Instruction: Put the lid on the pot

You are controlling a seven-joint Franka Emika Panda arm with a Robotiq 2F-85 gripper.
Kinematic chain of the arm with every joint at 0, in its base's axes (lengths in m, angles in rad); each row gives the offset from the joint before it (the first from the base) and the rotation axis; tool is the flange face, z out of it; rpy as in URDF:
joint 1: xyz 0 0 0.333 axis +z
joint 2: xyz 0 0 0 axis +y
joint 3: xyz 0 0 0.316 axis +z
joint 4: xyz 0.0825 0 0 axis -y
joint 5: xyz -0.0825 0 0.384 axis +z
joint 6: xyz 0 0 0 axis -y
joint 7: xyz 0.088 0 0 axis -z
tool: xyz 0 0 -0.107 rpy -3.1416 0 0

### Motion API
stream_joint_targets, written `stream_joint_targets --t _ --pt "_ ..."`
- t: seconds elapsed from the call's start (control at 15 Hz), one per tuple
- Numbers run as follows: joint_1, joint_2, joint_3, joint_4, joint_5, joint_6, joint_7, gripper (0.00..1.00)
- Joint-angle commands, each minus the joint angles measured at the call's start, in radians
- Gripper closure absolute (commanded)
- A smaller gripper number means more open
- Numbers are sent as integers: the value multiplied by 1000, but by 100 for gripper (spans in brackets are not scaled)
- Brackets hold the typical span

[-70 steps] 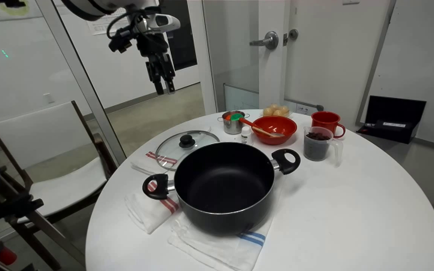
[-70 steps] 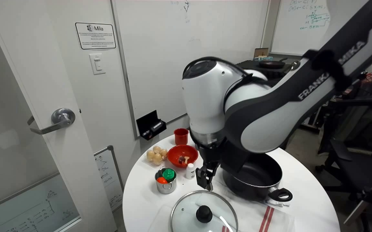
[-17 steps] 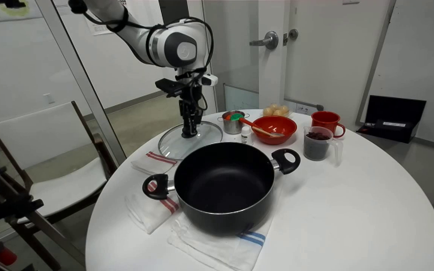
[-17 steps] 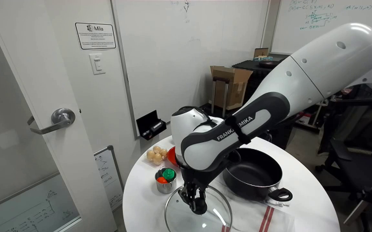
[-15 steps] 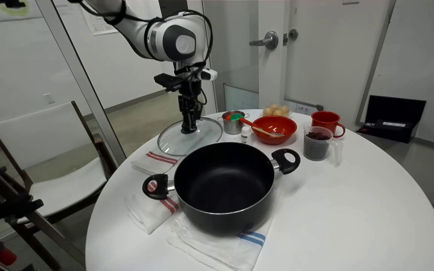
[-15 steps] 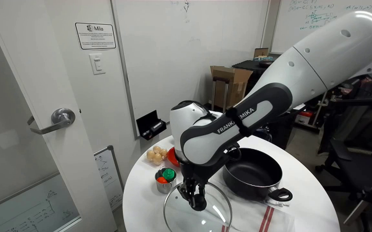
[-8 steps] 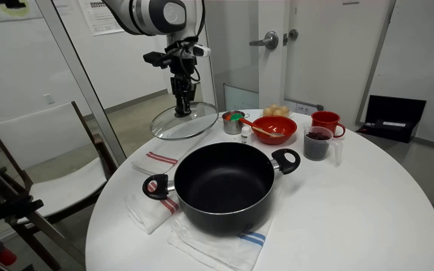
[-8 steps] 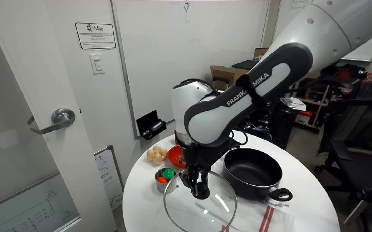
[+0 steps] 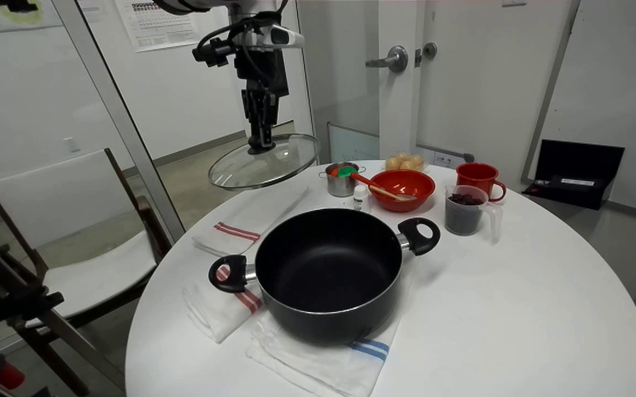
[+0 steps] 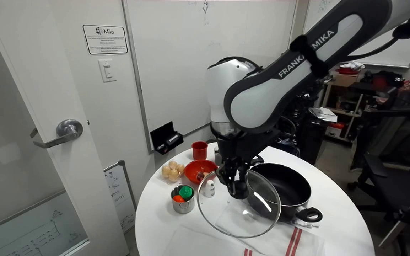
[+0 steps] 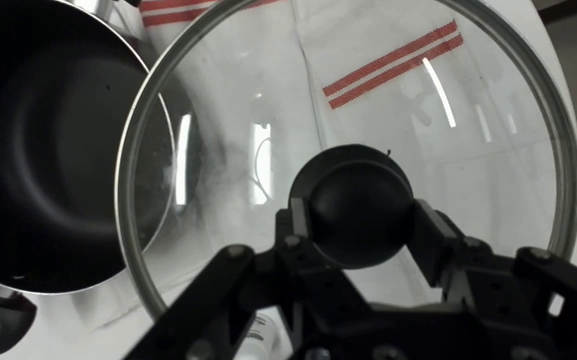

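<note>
Clear glass ringed in thin metal, the lid (image 9: 285, 165) hangs in the air, apart from the pot (image 9: 329, 270); the pincer (image 11: 361, 215) is clamped on the lid's black knob (image 11: 353, 195), its fingers (image 11: 433, 230) set against either side; in an exterior view the lid tilts, its rim lower toward the frame's left, and red-striped towels (image 9: 227, 242) on the bench (image 9: 516, 320) show between that rim and the pot's; the pot stands upright on a blue-striped towel (image 9: 318, 364), its loop handles (image 9: 422, 237) reaching out to both sides; a broad run of white bench lies between the pot and the curved edge at the frame's right; a red bowl (image 9: 400, 206), a white bottle (image 9: 361, 198), a small steel vessel (image 9: 341, 186) and a measuring cup (image 9: 464, 218) sit behind the pot, toward the far edge.

Part of the pot shows through the glass in the wrist view, where the lid's edge crosses the pot's; how high it hangs over the pot's rim cannot be told from there; that frame cuts off the pot at the left and the bottle at the bottom, and the lid's lower rim passes behind the pincer; in an exterior view the arm (image 10: 272, 96) covers most of the measuring cup; the bench runs out of the bottom of both exterior views; the bottle's lettering is too blurred to read.
</note>
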Motion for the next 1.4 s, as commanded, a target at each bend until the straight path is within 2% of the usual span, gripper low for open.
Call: stream_joint_targets --t 0.0,0.33,0.73,1.33 --pt "-37 -113 -18 -135 32 34 16 75" --pt "-132 -144 -36 -182 86 44 -1 75" --pt "-247 -120 -46 -154 177 27 -18 75" --pt "-314 -56 -57 -119 253 15 -1 75"
